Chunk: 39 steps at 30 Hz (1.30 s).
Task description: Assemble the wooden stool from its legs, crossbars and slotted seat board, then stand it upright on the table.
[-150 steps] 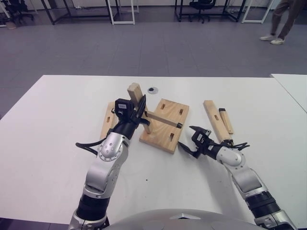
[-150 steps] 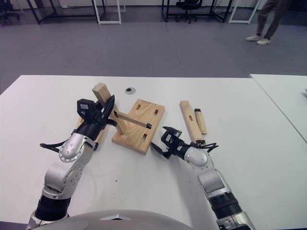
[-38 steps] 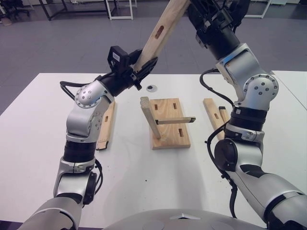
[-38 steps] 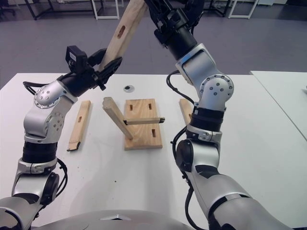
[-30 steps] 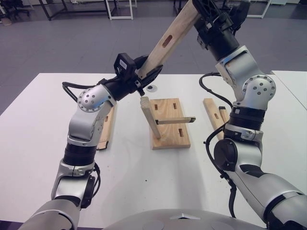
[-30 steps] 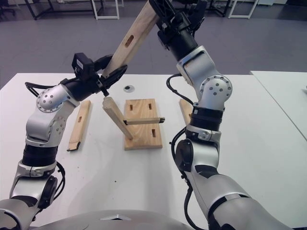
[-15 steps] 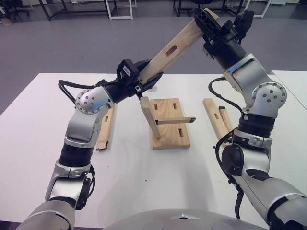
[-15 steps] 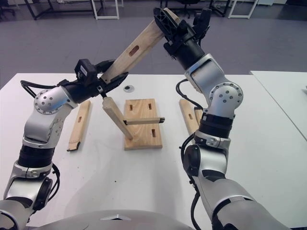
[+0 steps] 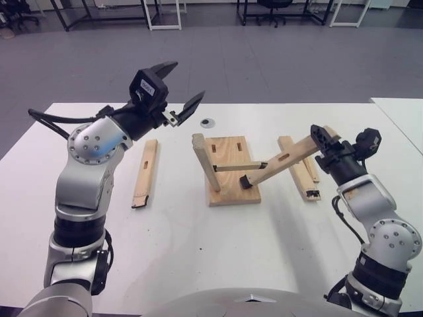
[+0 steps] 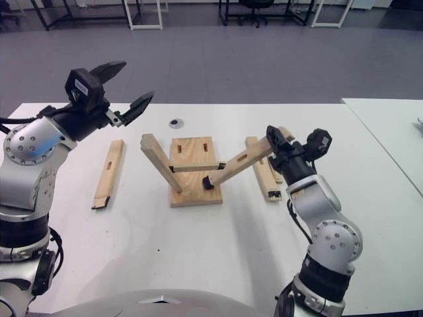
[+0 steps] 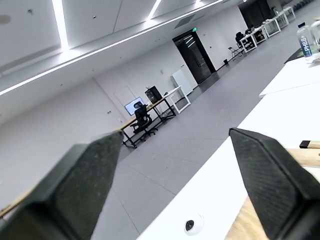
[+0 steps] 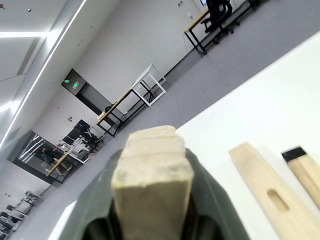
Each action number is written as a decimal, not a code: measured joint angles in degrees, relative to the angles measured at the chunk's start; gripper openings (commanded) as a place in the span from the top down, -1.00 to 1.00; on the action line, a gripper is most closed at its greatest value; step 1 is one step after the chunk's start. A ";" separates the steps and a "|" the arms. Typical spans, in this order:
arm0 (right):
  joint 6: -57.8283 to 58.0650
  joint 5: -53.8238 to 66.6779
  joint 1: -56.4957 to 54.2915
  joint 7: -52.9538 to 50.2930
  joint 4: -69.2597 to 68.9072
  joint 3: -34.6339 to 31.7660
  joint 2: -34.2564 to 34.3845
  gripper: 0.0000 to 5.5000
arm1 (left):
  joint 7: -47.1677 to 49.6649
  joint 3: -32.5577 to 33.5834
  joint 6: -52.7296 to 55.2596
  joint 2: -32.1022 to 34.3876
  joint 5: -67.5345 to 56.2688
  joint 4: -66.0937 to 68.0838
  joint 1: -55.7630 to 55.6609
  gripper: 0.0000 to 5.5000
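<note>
The left gripper [image 9: 189,82] hangs above the tabletop [image 9: 198,264] at the left, its fingers spread wide and holding nothing. Below it a loose leg [image 9: 144,173] lies flat. On the slotted seat board [image 9: 231,145] a tilted leg [image 9: 206,162] stands with a crossbar [image 9: 236,166] jutting from it. The right gripper [image 9: 342,144] pinches the top end of a slanting leg [image 9: 281,160], whose foot rests on the board. Two spare pieces [image 9: 305,179] lie flat beneath it.

The white counter [image 9: 198,264] bore the seat board [image 9: 232,148] at its centre, a loose leg [image 9: 145,170] to the left, another leg [image 10: 263,175] and a crossbar [image 10: 277,173] to the right.
</note>
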 measured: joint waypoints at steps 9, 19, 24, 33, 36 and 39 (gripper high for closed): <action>-6.52 -8.23 3.41 0.76 -4.99 7.36 -2.17 0.63 | 3.61 -6.87 1.03 -2.71 2.22 -3.05 2.86 -0.42; -5.69 -10.13 1.56 -5.89 -7.33 8.65 -5.33 0.63 | 4.18 -11.57 -5.79 -3.00 6.98 0.05 2.47 -0.42; -4.07 -15.30 -1.11 -6.08 -8.74 14.15 -8.95 0.63 | 5.63 -12.78 -6.69 -5.42 7.75 1.46 2.20 -0.42; -4.82 -24.62 -0.55 -5.50 -11.15 21.30 -8.69 0.62 | 6.51 -12.36 -8.02 -5.94 8.01 2.43 3.45 -0.42; -4.77 -28.31 -1.98 -3.80 -11.00 24.45 -10.07 0.60 | 7.54 -11.62 -9.28 -5.43 9.65 2.80 4.80 -0.42; -4.30 -29.05 -3.82 -3.30 -10.50 25.41 -10.45 0.60 | 7.97 -11.57 -10.21 -5.06 10.60 2.80 5.34 -0.42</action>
